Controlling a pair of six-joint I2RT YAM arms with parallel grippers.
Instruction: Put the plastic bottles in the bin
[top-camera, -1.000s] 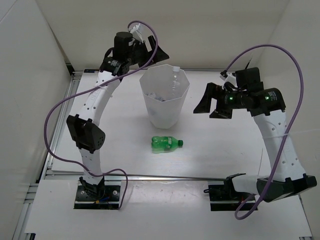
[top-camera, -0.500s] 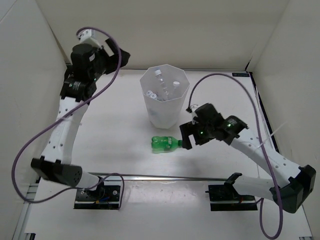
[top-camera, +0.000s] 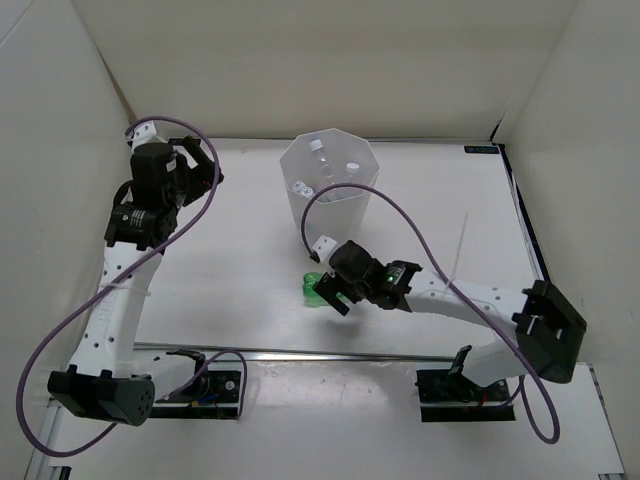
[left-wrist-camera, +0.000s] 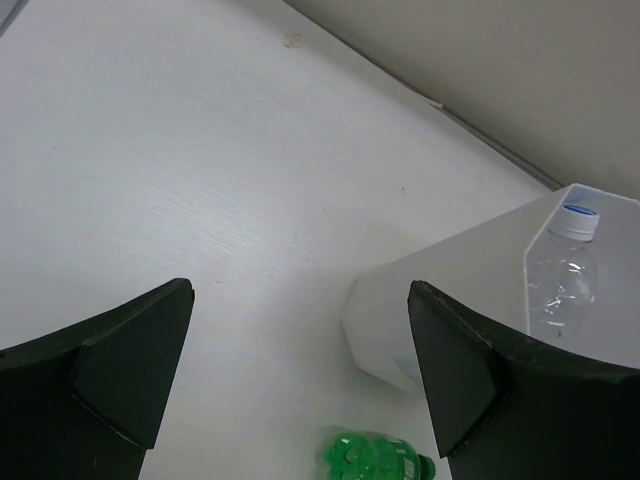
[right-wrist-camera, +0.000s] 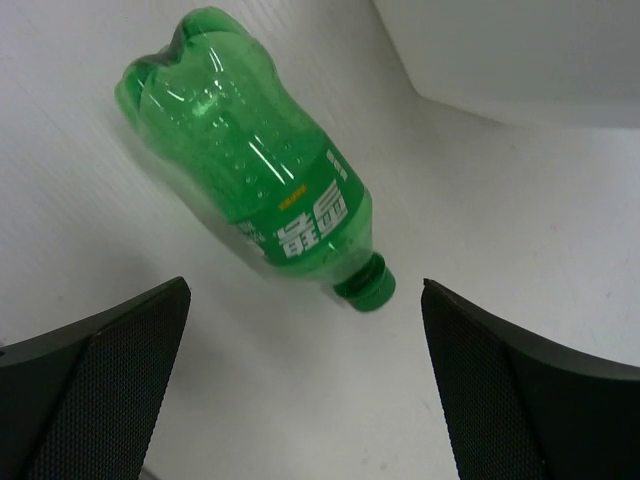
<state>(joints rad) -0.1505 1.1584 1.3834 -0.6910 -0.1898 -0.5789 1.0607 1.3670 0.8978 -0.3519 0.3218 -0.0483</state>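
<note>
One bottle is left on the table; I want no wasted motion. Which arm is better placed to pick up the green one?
Right. The right gripper hangs open over the green bottle, which lies on its side right beneath it. The left gripper, also open, is far off, left of the bin.

The soda bottle (right-wrist-camera: 235, 150) is bright green, with a green cap (right-wrist-camera: 365, 284) and white and orange print on its label (right-wrist-camera: 308, 215). The bin (top-camera: 345, 212) is translucent white. The water bottle (left-wrist-camera: 558, 290) is clear, its white cap (left-wrist-camera: 580, 219) marked blue. Cables (top-camera: 171, 120) are purple, the table (top-camera: 230, 260) white
</note>
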